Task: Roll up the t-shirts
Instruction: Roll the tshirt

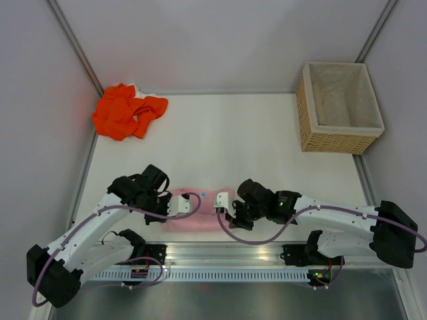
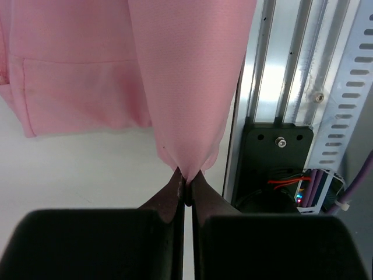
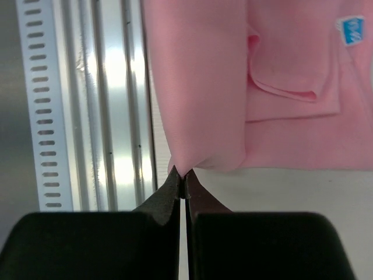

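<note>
The pale pink t-shirt (image 1: 195, 218) lies folded into a band at the table's near edge, between my two grippers. My left gripper (image 1: 180, 205) is shut on its left end; in the left wrist view the cloth (image 2: 186, 76) hangs pinched at the fingertips (image 2: 187, 175). My right gripper (image 1: 223, 201) is shut on the right end; in the right wrist view the cloth (image 3: 204, 87) is pinched at the tips (image 3: 182, 174), and a small blue-white label (image 3: 351, 29) shows. The bright orange t-shirt (image 1: 127, 111) lies crumpled at the far left corner.
A woven wicker basket (image 1: 339, 109) with pale lining stands at the far right. A metal rail (image 1: 220, 253) runs along the near edge just in front of the pink shirt. Grey walls (image 1: 220, 40) enclose the table.
</note>
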Available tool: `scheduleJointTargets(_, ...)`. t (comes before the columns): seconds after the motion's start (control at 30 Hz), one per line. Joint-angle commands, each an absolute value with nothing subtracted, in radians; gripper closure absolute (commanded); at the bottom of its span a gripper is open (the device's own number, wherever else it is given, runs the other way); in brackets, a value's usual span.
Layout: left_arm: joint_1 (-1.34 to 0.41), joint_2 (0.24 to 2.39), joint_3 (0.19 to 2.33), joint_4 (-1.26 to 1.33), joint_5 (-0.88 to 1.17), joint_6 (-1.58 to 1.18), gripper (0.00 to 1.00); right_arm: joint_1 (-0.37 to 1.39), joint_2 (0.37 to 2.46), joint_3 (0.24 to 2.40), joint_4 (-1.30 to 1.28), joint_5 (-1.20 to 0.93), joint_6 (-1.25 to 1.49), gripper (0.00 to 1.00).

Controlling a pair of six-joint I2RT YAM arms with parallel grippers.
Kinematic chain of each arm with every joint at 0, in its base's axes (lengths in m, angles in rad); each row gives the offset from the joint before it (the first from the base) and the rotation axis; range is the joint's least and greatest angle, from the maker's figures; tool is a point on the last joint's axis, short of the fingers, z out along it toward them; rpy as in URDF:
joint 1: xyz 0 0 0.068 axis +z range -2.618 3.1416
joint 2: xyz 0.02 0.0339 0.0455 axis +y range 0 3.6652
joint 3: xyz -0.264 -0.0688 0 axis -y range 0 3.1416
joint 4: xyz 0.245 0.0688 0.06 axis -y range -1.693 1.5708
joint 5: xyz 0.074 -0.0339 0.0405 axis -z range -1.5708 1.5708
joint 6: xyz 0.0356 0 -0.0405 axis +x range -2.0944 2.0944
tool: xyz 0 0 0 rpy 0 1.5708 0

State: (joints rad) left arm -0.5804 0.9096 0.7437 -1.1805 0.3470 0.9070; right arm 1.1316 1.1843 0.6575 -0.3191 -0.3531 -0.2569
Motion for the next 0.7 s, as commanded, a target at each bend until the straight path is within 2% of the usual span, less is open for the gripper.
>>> scheduleJointTargets(0.0, -0.539, 0.962, 0.782, -1.192, 0.425, 0.891, 0.98, 0.988, 1.184, 0.653, -0.262, -0.532, -0.184, 1.0)
scheduleJointTargets(0.33, -0.278, 1.319, 0.88, -1.068, 0.531, 0.951, 0.97, 0.675, 1.385, 0.684, -0.118, -0.73, -0.077, 1.0)
scheduleJointTargets(0.5, -0.23, 1.445, 0.91, -0.997, 0.523, 0.896, 0.94, 0.566, 1.485, 0.693, -0.045, -0.805, -0.028, 0.99)
scheduleJointTargets(0.6, -0.219, 1.498, 0.907, -0.94, 0.476, 0.855, 0.93, 0.525, 1.532, 0.69, 0.035, -0.825, -0.006, 0.74)
scheduleJointTargets(0.67, -0.219, 1.519, 0.908, -0.924, 0.468, 0.841, 0.93, 0.523, 1.528, 0.686, 0.046, -0.834, -0.009, 0.71)
